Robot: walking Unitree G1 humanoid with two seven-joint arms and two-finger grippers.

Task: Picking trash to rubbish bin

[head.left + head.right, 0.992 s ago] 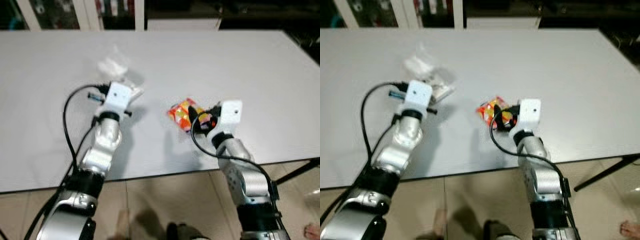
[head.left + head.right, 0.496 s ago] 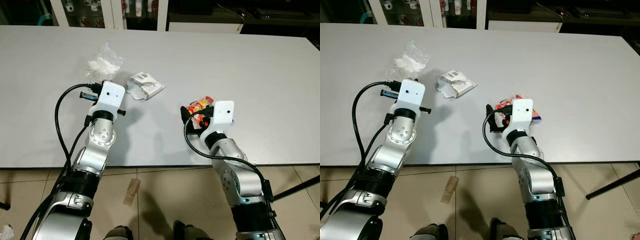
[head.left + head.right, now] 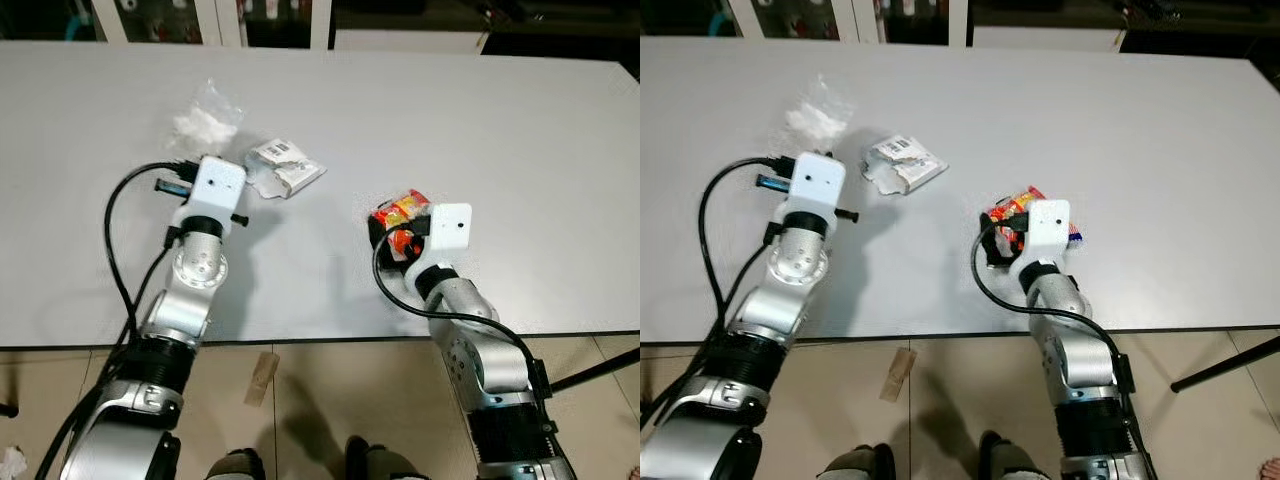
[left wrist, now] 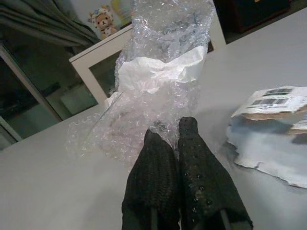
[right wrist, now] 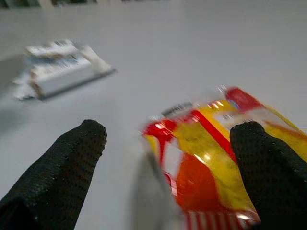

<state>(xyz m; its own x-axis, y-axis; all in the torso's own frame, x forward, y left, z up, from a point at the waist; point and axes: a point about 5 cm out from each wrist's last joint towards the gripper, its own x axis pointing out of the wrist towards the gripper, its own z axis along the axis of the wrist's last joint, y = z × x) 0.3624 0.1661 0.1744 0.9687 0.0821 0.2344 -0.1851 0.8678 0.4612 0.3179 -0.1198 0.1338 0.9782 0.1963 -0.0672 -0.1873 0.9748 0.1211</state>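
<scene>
On the white bench [image 3: 520,130], right hand [image 5: 168,158] sits wide open w/ one finger over the red-yellow snack wrapper [image 3: 398,212], the other off to its left. Left hand [image 4: 176,143], fingers closed on nothing, touches bubble wrap [image 4: 158,81]; torn label packet [image 3: 285,167] lies beside.

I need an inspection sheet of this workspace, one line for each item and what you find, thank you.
Surface: white table, flat, mostly bare.
Job's things: bubble wrap with white paper far left; torn white package with barcode labels beside it; red and yellow snack wrapper near the front edge.
Clutter: brown scrap on the tiled floor under the table edge.
Hands: left hand shut, fingertips at the bubble wrap's edge, whether it pinches the wrap cannot be told; right hand open, right finger over the snack wrapper, left finger clear of it to the left.
Cables: black cable loops beside the left arm, another by the right wrist.
Surroundings: cabinets behind the table; shoes at the bottom edge.
</scene>
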